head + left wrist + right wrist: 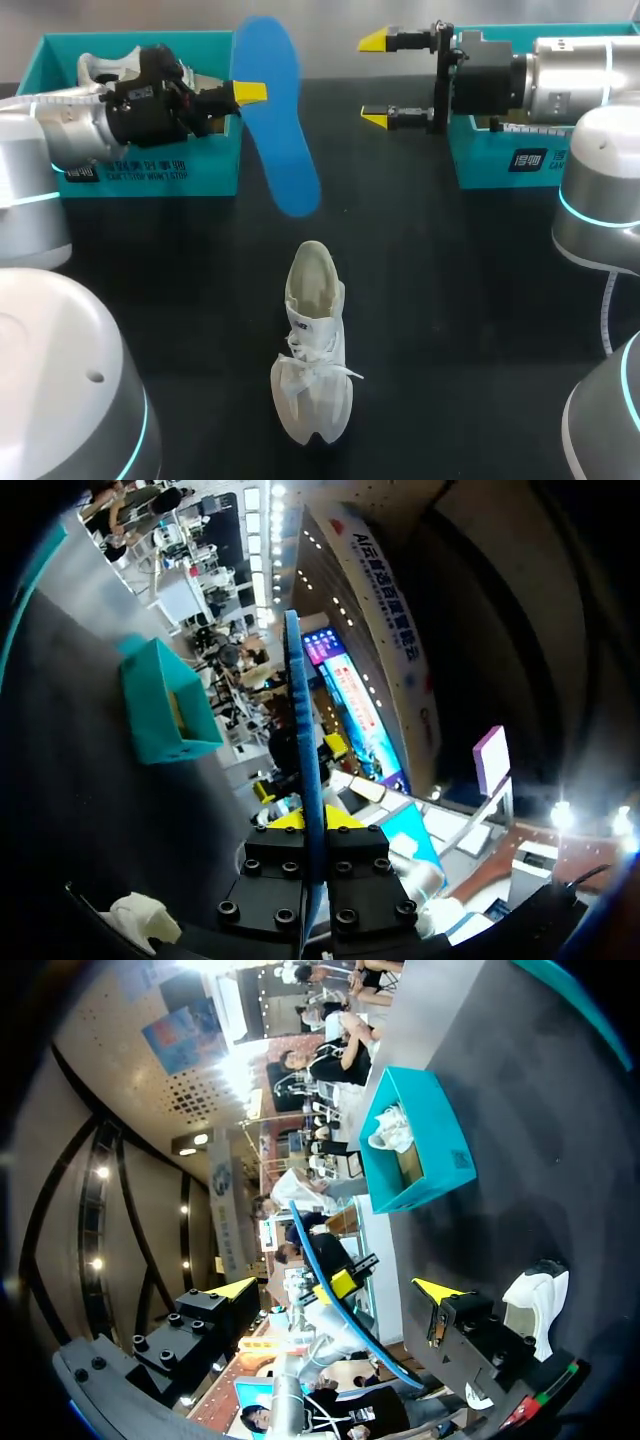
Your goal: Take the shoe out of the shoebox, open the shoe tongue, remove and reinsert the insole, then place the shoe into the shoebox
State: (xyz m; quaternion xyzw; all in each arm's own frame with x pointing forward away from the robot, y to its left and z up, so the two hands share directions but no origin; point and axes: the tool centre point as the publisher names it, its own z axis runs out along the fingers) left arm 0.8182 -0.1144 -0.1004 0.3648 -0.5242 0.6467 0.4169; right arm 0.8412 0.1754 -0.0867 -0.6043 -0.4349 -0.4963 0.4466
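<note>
Left shoebox (150, 175) partly hidden behind left arm (68, 126)

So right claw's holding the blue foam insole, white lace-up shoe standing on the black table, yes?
No, the left claw holds the flat blue foam insole; head view shows the right claw open and empty. The white lace-up shoe does stand on the black table.

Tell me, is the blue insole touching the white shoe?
Apart. Head view: the insole, held in the left gripper, ends short of the shoe, black table between.
</note>
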